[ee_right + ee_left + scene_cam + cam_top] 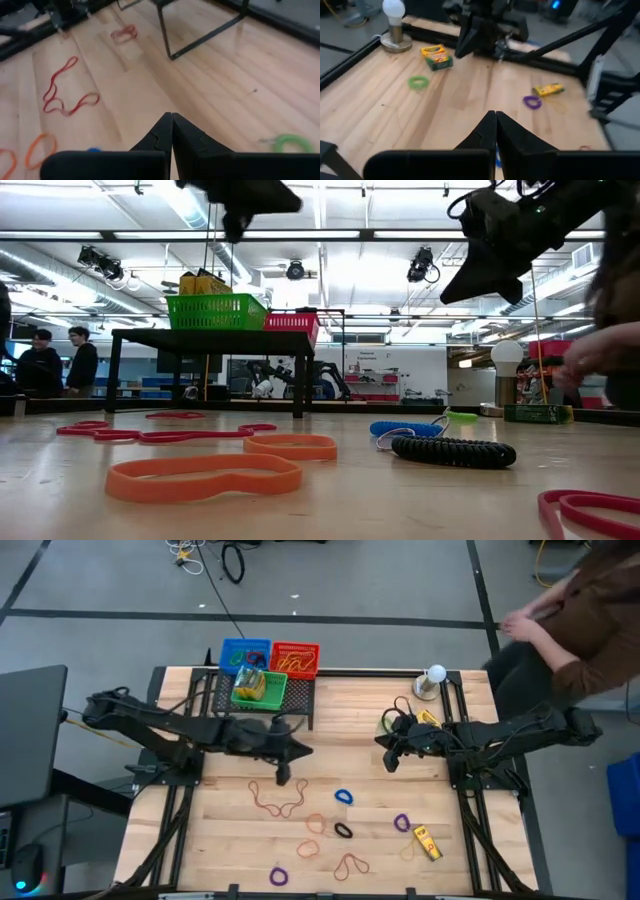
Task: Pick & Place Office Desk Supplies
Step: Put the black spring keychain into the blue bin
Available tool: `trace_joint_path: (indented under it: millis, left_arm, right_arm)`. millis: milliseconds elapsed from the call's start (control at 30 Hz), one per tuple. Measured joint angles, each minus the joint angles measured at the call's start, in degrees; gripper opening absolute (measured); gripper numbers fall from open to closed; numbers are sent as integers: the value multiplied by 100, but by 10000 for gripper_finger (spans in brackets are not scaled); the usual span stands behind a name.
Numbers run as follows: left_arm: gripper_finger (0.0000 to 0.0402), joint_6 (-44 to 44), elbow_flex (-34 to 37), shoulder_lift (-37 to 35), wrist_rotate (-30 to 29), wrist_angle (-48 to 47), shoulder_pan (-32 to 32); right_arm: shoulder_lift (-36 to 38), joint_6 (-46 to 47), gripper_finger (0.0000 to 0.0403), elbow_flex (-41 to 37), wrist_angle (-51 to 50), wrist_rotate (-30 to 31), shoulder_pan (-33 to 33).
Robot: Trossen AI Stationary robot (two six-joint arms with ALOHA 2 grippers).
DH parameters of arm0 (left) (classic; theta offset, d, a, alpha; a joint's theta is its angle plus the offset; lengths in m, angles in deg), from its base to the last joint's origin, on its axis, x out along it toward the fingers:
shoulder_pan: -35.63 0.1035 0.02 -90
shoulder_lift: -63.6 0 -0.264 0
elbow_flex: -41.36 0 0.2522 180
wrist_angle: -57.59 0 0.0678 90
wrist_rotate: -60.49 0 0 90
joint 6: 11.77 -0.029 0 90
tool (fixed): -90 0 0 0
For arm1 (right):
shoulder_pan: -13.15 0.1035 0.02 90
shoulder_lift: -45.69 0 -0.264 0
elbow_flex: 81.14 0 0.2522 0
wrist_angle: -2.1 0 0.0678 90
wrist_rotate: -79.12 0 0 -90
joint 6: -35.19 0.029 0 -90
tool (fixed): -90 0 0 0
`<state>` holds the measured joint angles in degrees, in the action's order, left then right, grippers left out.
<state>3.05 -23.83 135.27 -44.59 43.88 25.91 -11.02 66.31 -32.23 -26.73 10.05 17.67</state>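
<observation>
Several rubber bands lie flat on the wooden table: a long red loop (278, 802), blue (344, 796), black (343, 831), orange (315, 823) and purple (402, 823) ones. A green band (418, 82) lies farther right. One yellow crayon box (427, 841) lies near the front right, another (436, 54) by the right arm. My left gripper (283, 776) hangs shut above the table, just beyond the red loop. My right gripper (390, 762) hangs shut at centre right. Neither holds anything.
Blue (245, 655), red (295, 659) and green (259, 687) baskets sit on a black rack (300, 705) at the far edge. A white ball on a round base (434, 680) stands far right. A person (580, 610) reaches in beyond the far right corner.
</observation>
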Motion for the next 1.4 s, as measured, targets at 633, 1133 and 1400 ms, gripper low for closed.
trace_joint_path:
  millis: [633, 1133, 1400]
  left_arm:
    - [7, 526, 2769, -489, -42, 3221, -686]
    - [9, 677, 3494, -487, -322, 4312, -743]
    - [9, 965, 3494, -487, -334, 4322, -744]
  right_arm:
    - [-2339, 2548, 12, 1593, -1709, 99, 2084]
    - [-4739, 2497, 141, 3325, -1072, -324, 2784]
    - [-5397, 2498, 144, 3330, -736, -489, 2781]
